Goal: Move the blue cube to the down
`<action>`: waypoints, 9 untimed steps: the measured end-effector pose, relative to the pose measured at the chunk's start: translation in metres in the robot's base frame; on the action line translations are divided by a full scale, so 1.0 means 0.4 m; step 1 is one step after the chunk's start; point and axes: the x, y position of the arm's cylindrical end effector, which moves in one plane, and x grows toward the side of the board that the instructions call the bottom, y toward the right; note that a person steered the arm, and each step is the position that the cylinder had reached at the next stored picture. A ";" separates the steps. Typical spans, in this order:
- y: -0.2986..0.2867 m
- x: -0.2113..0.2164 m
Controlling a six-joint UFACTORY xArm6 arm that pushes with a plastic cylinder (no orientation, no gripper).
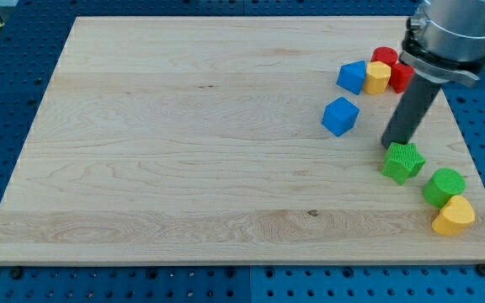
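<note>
The blue cube (340,116) sits on the wooden board (183,135) at the view's right, a little above mid-height. My tip (391,146) rests on the board to the right of the blue cube and slightly below it, with a gap between them. The tip stands just above the green star block (403,162). A second blue block (353,77) lies above the blue cube, next to a yellow block (378,77).
Two red blocks (385,58) (401,77) sit by the yellow block at the view's upper right, partly behind the rod. A green cylinder (443,186) and a yellow heart block (453,216) lie near the lower right corner.
</note>
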 end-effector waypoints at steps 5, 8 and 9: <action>0.023 0.074; 0.097 -0.127; 0.034 -0.182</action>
